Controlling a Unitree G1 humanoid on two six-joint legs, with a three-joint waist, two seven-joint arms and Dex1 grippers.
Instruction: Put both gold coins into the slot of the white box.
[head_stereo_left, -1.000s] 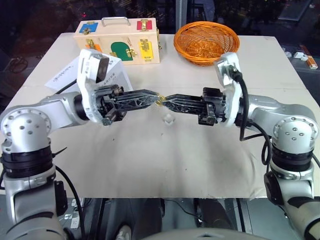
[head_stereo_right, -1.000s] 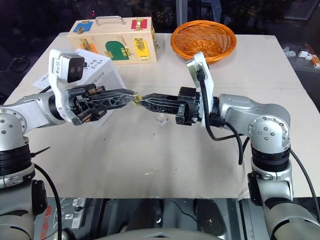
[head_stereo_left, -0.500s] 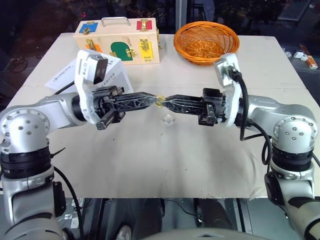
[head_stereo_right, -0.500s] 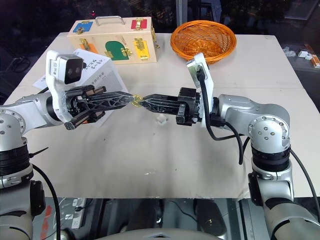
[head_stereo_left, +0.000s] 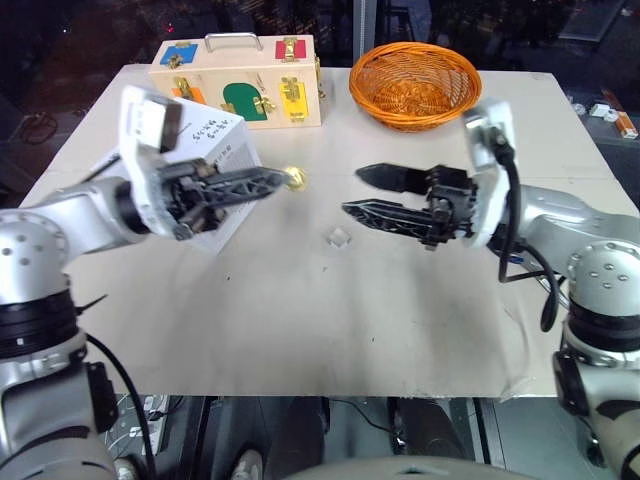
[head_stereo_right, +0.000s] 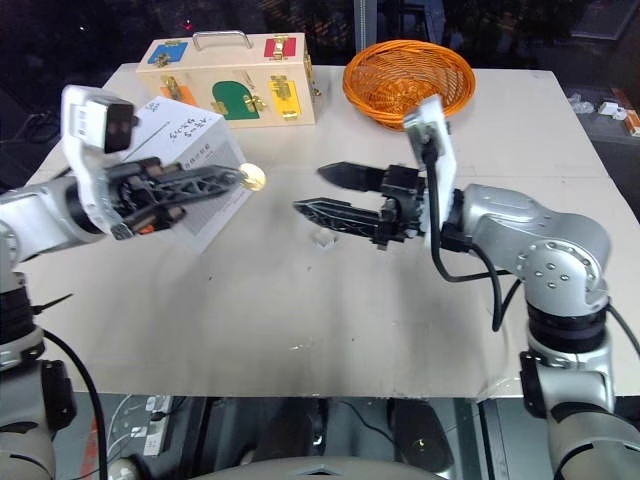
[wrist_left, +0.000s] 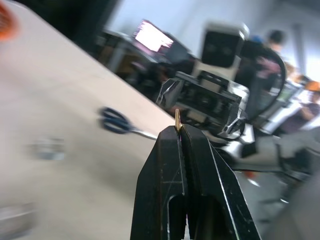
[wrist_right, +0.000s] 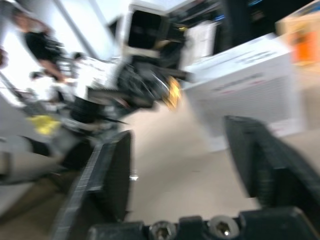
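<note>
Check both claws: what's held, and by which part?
Left claw pinches a gold coin by its edge at the fingertips, most of the disc sticking out. Right claw is open, holding nothing.

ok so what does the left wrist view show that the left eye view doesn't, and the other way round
Left wrist view: the gold coin seen edge-on, pinched at the very tip of the left gripper. Left eye view: the right gripper open and apart from it, the white box, a clear block, an orange basket. Both: the left gripper shut on the gold coin.
</note>
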